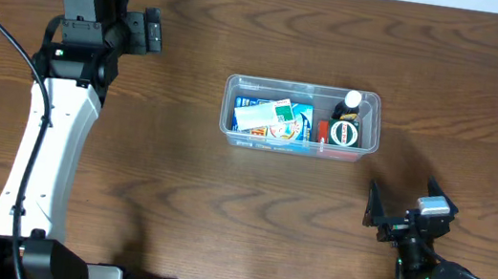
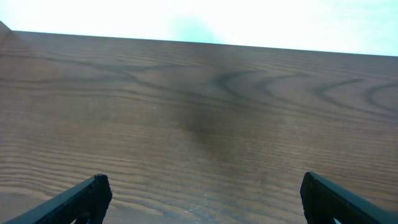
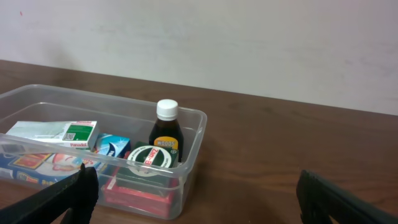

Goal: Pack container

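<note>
Two claws, left (image 2: 205, 182) and right (image 3: 196, 175), stand open, gripping nothing. Container (image 1: 230, 108) rests mid-surface (image 1: 174, 197), far of the right claw, holding cartons (image 1: 275, 121) and a dark bottle (image 1: 348, 112).

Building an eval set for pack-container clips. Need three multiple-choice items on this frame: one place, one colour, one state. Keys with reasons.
1. In the overhead view, the bottle sits at which end of the container? A left B right C outside it
2. Colour of the cap? A white B red C blue
3. The right gripper is: A shut on the bottle B shut on a carton C open, empty
Key: 1 B, it is by the right wall. 2 A, it shows white. 3 C, fingers spread wide, nothing between.
</note>
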You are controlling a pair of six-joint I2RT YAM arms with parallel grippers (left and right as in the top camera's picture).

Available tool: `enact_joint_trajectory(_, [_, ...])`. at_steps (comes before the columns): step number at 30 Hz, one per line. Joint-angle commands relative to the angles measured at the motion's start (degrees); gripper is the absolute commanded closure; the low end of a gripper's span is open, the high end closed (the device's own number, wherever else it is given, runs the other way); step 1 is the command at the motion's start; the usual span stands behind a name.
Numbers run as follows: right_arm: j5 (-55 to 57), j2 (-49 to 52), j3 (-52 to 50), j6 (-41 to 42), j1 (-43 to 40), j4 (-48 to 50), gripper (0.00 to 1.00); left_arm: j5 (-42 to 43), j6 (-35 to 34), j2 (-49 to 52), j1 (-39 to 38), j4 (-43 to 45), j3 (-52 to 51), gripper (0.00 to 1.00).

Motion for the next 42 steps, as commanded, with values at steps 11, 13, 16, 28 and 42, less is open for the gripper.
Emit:
enact_joint_trajectory(11, [0.39,-0.35,-0.33,-0.87,-0.61,0.0,0.01,-0.85,-0.7,-0.04,0.2,0.07,0.52,0.02])
enact_joint_trajectory(13, [0.39,-0.35,-0.33,-0.87,-0.61,-0.02,0.01,-0.85,-0.7,-0.04,0.2,0.04,0.5,0.02])
enact_joint_trajectory(16, [0.39,-0.35,-0.33,-0.87,-0.61,0.0,0.01,-0.85,-0.7,-0.04,0.2,0.04,0.5,0.02])
enact_joint_trajectory(28, [0.39,-0.35,-0.33,-0.87,-0.61,0.0,0.01,-0.87,-0.7,-12.66,0.13,-0.13,-8.41,0.02])
enact_joint_trajectory(42, [0.39,-0.35,-0.33,-0.87,-0.63,0.0,0.01,-1.25,-5.68,-49.59,0.13,7.91,-49.68,0.02])
